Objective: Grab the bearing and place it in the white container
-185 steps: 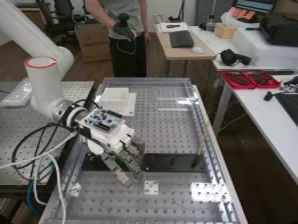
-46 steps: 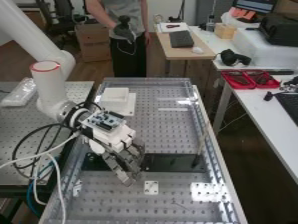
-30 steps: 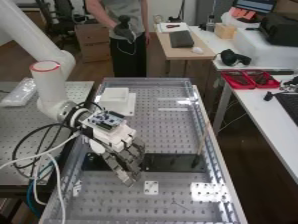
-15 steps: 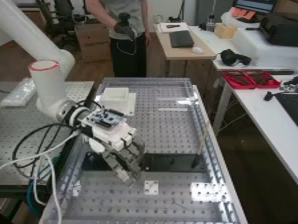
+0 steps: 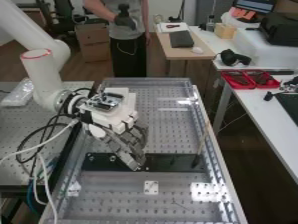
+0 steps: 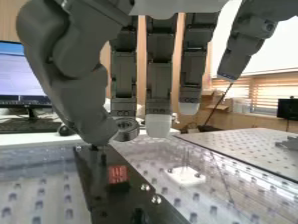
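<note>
Hand (image 5: pixel 124 147) was shifted toward the white container (image 5: pixel 120 91). Bearing (image 6: pixel 126 131) was pinched between thumb and fingers; transfer was judged begun.

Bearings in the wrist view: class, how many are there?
1: the bearing, between the thumb and fingers of the hand; more may be hidden behind them.

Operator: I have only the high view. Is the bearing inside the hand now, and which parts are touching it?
Observer: In the wrist view, the bearing looks pinched between the tip of the hand's thumb and the finger nearest to it.
Operator: Thank you. On the black plate, is there some coloured object I must be careful with?
Observer: Yes, a small block with a red ridged top is on the black plate.
</note>
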Tool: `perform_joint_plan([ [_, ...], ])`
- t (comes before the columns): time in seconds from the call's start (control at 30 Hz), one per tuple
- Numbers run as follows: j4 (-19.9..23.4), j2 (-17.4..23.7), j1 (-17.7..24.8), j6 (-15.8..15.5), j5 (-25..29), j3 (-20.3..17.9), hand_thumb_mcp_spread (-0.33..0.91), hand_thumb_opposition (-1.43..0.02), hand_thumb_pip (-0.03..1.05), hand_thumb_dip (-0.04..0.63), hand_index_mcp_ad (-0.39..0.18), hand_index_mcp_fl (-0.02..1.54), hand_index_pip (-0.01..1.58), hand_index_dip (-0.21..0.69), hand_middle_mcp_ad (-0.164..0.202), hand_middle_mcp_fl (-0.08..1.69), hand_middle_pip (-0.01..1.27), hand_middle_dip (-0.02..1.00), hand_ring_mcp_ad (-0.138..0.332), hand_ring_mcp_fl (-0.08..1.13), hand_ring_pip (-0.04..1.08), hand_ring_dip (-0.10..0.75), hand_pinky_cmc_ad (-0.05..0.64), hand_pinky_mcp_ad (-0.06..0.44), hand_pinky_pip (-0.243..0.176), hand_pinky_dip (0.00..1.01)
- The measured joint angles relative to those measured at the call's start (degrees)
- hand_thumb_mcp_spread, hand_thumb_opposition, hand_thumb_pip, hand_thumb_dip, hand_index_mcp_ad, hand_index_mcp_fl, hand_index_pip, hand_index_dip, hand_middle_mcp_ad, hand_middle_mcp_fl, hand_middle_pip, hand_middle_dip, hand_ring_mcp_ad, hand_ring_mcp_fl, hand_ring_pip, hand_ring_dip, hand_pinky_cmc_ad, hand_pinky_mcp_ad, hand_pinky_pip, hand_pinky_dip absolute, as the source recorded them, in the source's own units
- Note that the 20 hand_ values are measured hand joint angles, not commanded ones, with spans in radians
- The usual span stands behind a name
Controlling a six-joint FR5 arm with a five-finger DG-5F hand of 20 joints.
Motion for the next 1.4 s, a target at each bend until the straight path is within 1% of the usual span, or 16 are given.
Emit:
perform_joint_plan([
  [0.1,-0.1,1.3,0.3,-0.6,-0.7,-0.3,0.42,-0.88,0.68,0.316,-0.113,0.4,1.33,0.0,0.035,0.52,1.03,0.69,0.084,0.16,0.76,0.412,0.367,0.29,-0.091,0.47],
  [0.17,-0.2,1.9,0.5,-0.8,-1.0,-0.4,0.45,-0.89,0.68,0.316,-0.113,0.4,1.33,0.0,0.035,0.54,1.03,0.69,0.084,0.16,0.76,0.415,0.367,0.29,-0.091,0.47],
  [0.27,-0.3,3.8,1.3,-1.1,-1.2,-1.0,0.45,-0.9,0.68,0.316,-0.113,0.4,1.33,0.0,0.031,0.54,1.03,0.69,0.086,0.16,0.76,0.415,0.367,0.29,-0.091,0.47],
  [0.3,-0.4,4.5,1.7,-1.2,-1.3,-1.2,0.45,-0.89,0.68,0.316,-0.113,0.4,1.33,0.0,0.035,0.54,1.03,0.69,0.084,0.18,0.76,0.415,0.367,0.286,-0.091,0.47],
  [0.43,-0.9,7.3,3.3,-1.7,-1.1,-2.1,0.45,-0.9,0.68,0.316,-0.113,0.4,1.33,0.0,0.031,0.55,1.03,0.69,0.086,0.18,0.77,0.424,0.367,0.29,-0.089,0.47],
  [0.47,-1.3,8.2,4.0,-2.0,-1.0,-2.4,0.45,-0.9,0.68,0.316,-0.113,0.4,1.33,0.0,0.031,0.55,1.03,0.69,0.086,0.18,0.75,0.424,0.363,0.29,-0.093,0.47],
  [0.53,-2.0,9.9,5.4,-2.5,-0.4,-2.9,0.45,-0.9,0.68,0.316,-0.113,0.4,1.33,0.0,0.035,0.54,1.03,0.69,0.084,0.19,0.75,0.428,0.363,0.286,-0.093,0.47],
  [0.57,-2.2,10.3,5.8,-2.6,-0.2,-3.0,0.45,-0.9,0.68,0.316,-0.113,0.4,1.33,0.0,0.035,0.54,1.03,0.69,0.08,0.2,0.75,0.426,0.363,0.29,-0.093,0.46],
  [0.63,-3.2,11.9,7.4,-3.1,1.0,-3.5,0.45,-0.9,0.68,0.316,-0.113,0.4,1.33,0.0,0.035,0.54,1.03,0.69,0.079,0.2,0.75,0.429,0.363,0.29,-0.089,0.46],
  [0.83,-5.2,14.9,11.5,-4.4,4.7,-4.2,0.45,-0.9,0.68,0.316,-0.113,0.4,1.33,0.0,0.031,0.56,1.03,0.69,0.079,0.2,0.75,0.433,0.363,0.286,-0.089,0.44],
  [0.93,-6.3,16.5,14.7,-5.2,8.0,-4.6,0.45,-0.9,0.68,0.316,-0.113,0.4,1.33,0.0,0.028,0.56,1.03,0.69,0.079,0.2,0.75,0.433,0.363,0.29,-0.087,0.44],
  [0.97,-6.5,16.7,15.1,-5.3,8.6,-4.6,0.44,-0.9,0.68,0.316,-0.113,0.4,1.33,0.0,0.028,0.56,1.03,0.69,0.079,0.2,0.75,0.433,0.363,0.29,-0.075,0.44],
  [1.03,-7.1,17.6,17.4,-5.7,11.2,-4.8,0.45,-0.91,0.68,0.316,-0.115,0.4,1.33,0.0,0.03,0.56,1.03,0.69,0.077,0.21,0.74,0.433,0.363,0.286,-0.075,0.44],
  [1.13,-7.4,18.2,19.4,-6.1,13.5,-4.9,0.45,-0.91,0.68,0.316,-0.115,0.41,1.33,0.0,0.03,0.58,1.03,0.69,0.077,0.21,0.74,0.433,0.363,0.29,-0.075,0.44],
  [1.23,-7.9,18.9,22.7,-6.5,17.1,-5.1,0.45,-0.91,0.68,0.316,-0.115,0.41,1.33,0.0,0.03,0.58,1.04,0.7,0.077,0.21,0.74,0.433,0.363,0.29,-0.075,0.44],
  [1.4,-8.6,19.2,27.2,-6.2,21.9,-5.1,0.45,-0.92,0.68,0.316,-0.115,0.42,1.33,0.0,0.024,0.57,1.04,0.7,0.075,0.21,0.74,0.431,0.363,0.29,-0.075,0.44],
])
